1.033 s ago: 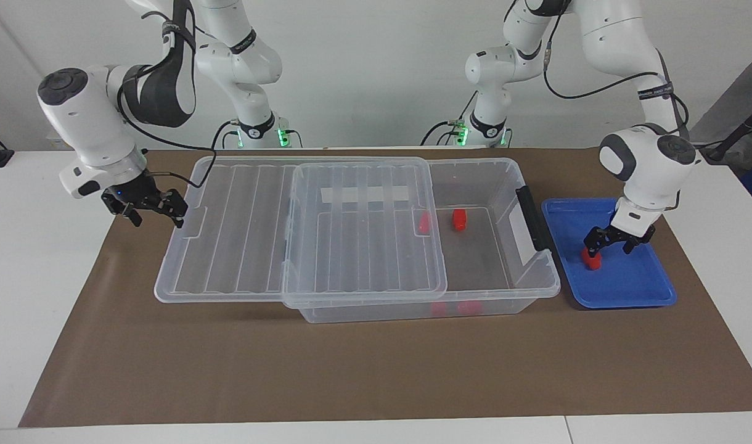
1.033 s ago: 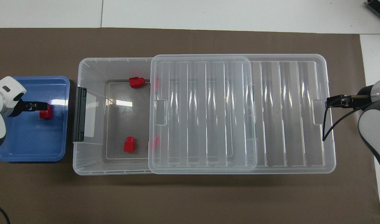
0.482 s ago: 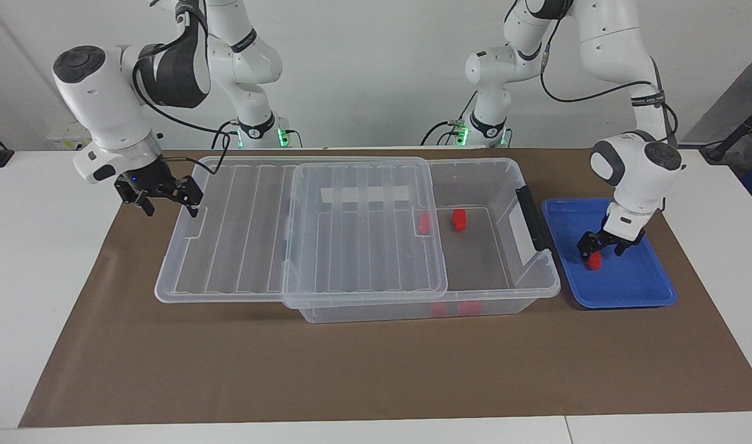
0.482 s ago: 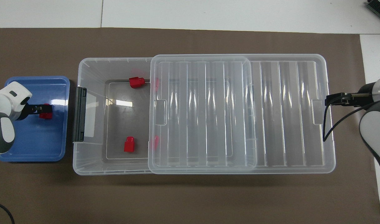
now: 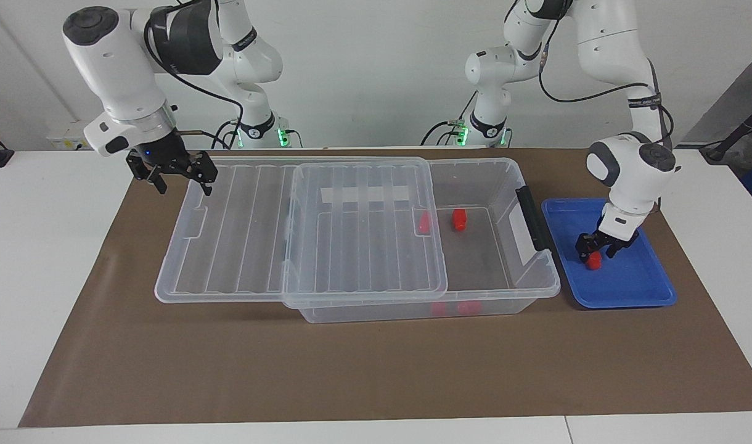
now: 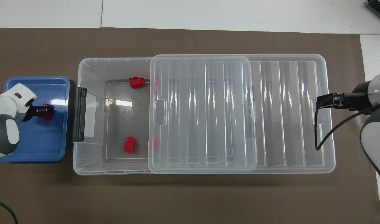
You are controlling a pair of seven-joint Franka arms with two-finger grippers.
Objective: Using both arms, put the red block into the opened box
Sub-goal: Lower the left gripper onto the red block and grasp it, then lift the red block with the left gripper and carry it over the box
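The red block lies in the blue tray at the left arm's end of the table. My left gripper is down on this block and covers its middle from above. The clear box has its ribbed lid slid toward the right arm's end, which leaves the tray-side part uncovered. My right gripper hangs open in the air over the lid's overhanging end.
Two other red blocks lie on the box floor in the uncovered part. A black handle sits on the box wall that faces the tray. A brown mat covers the table.
The left gripper has sunk lower onto the red block in the tray. The right gripper has risen and moved farther in over the lid's end.
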